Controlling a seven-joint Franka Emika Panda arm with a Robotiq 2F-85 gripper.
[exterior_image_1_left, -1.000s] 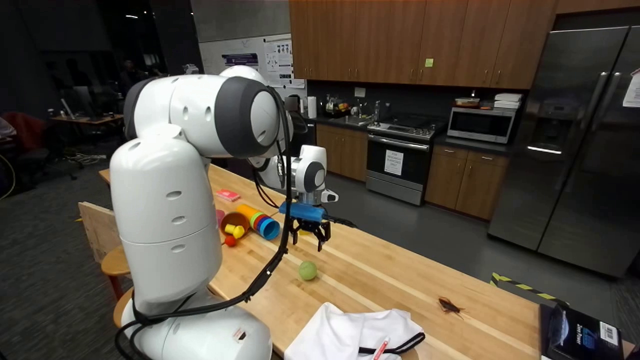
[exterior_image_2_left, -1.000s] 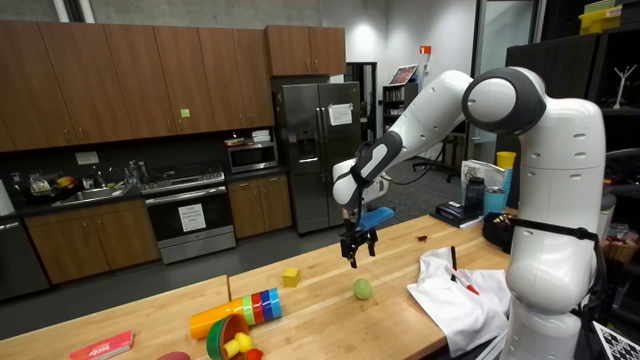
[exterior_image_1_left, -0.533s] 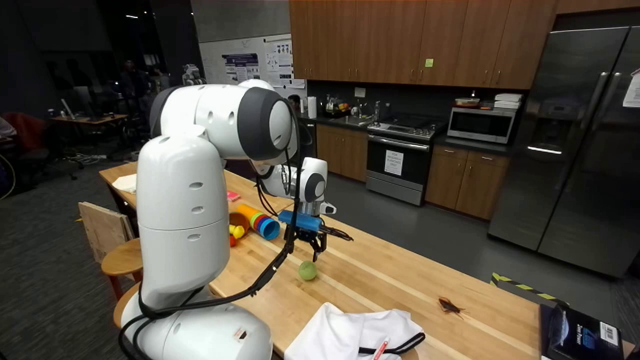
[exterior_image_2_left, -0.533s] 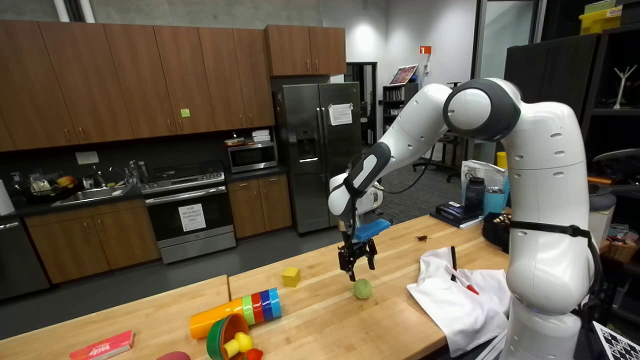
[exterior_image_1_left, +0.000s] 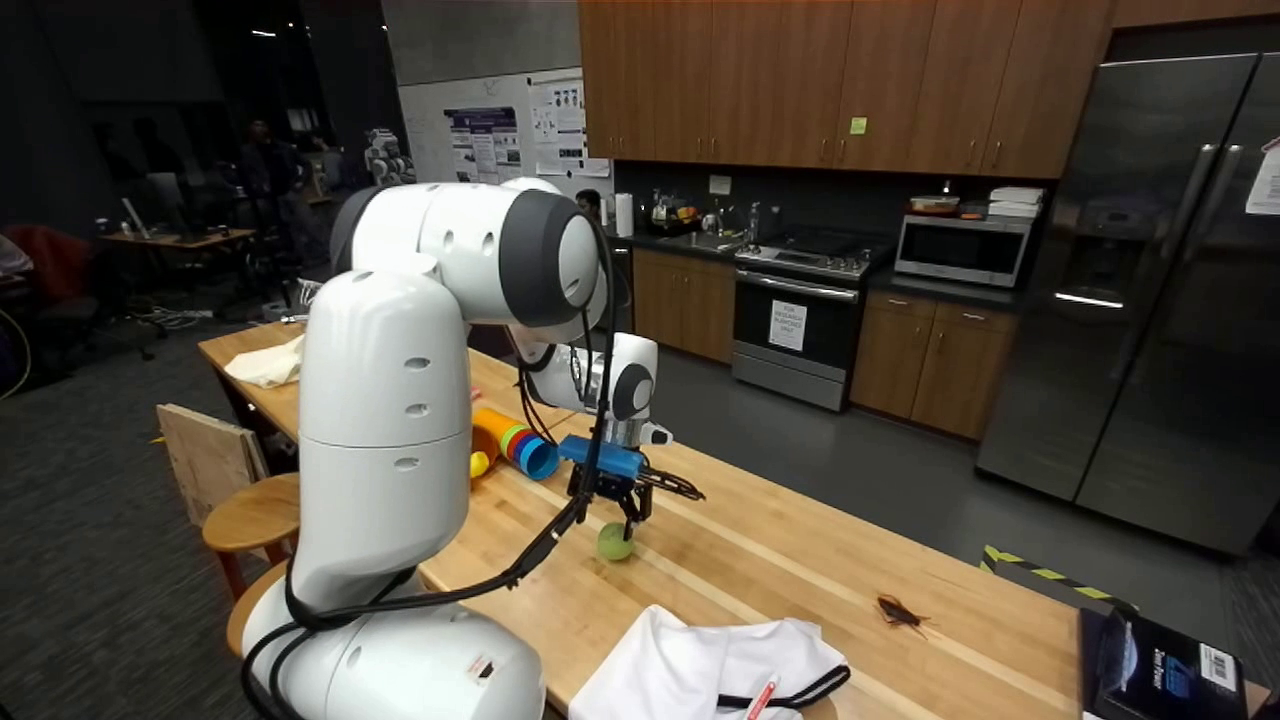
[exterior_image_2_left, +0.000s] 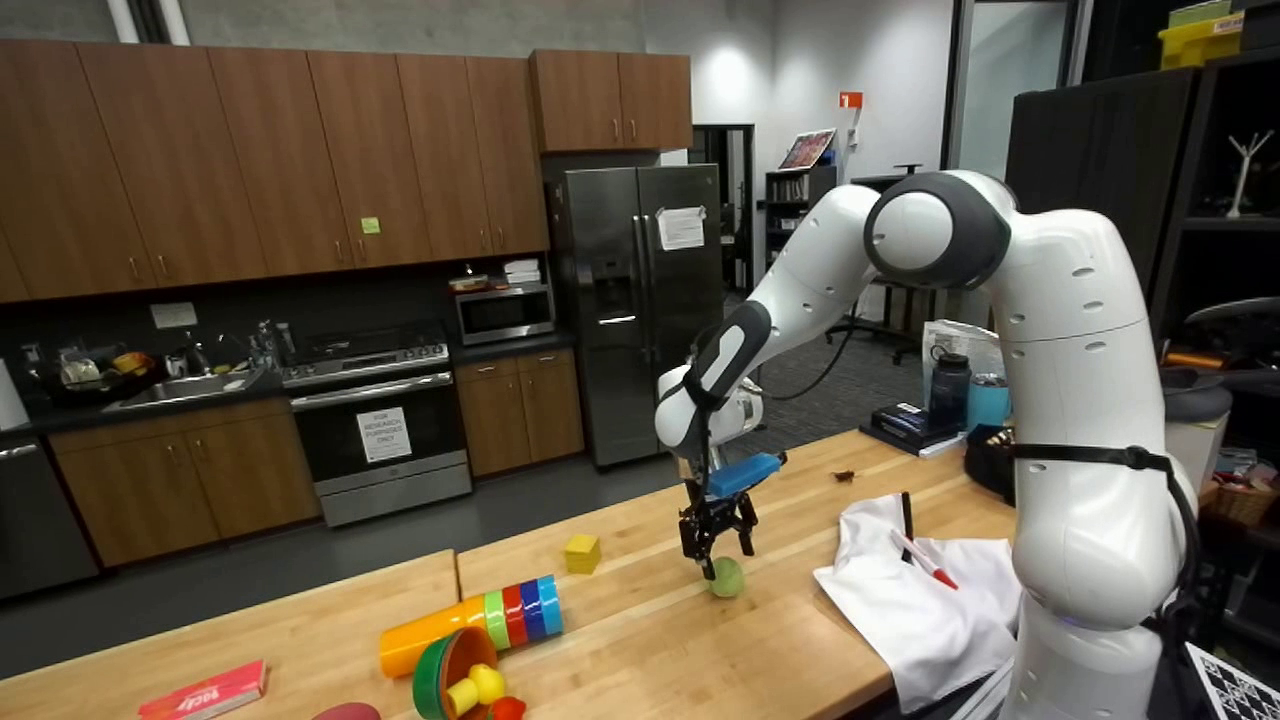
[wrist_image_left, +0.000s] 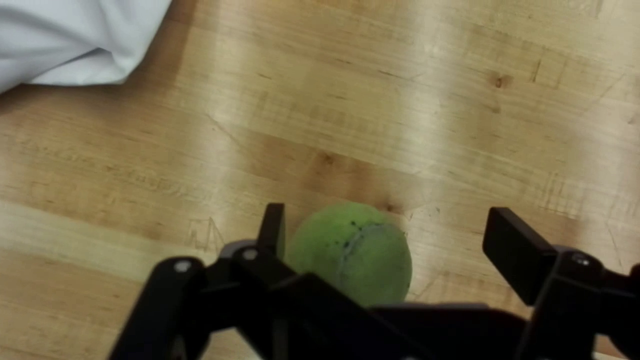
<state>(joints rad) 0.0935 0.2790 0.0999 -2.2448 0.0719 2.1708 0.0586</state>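
A fuzzy green ball (wrist_image_left: 365, 255) rests on the wooden table. My gripper (wrist_image_left: 387, 235) is open above it, fingers spread wide. In the wrist view the ball sits between the fingers, close to the left finger (wrist_image_left: 272, 225), with a wide gap to the right one; whether the left finger touches it I cannot tell. The gripper's body covers the ball's lower part there. Both exterior views show the gripper (exterior_image_2_left: 728, 560) low over the ball (exterior_image_2_left: 728, 580), one fingertip overlapping its upper edge. Nothing is held.
A white cloth (exterior_image_2_left: 920, 600) with a red-white pen (exterior_image_2_left: 930, 562) lies near the arm's base. Elsewhere on the table are a yellow cube (exterior_image_2_left: 582, 553), stacked coloured cups (exterior_image_2_left: 510, 617), a brown insect-like thing (exterior_image_1_left: 900, 611) and a dark box (exterior_image_1_left: 1165, 665).
The arm has lowered, bringing the open gripper from well above the table down to the ball. The ball has stayed where it was.
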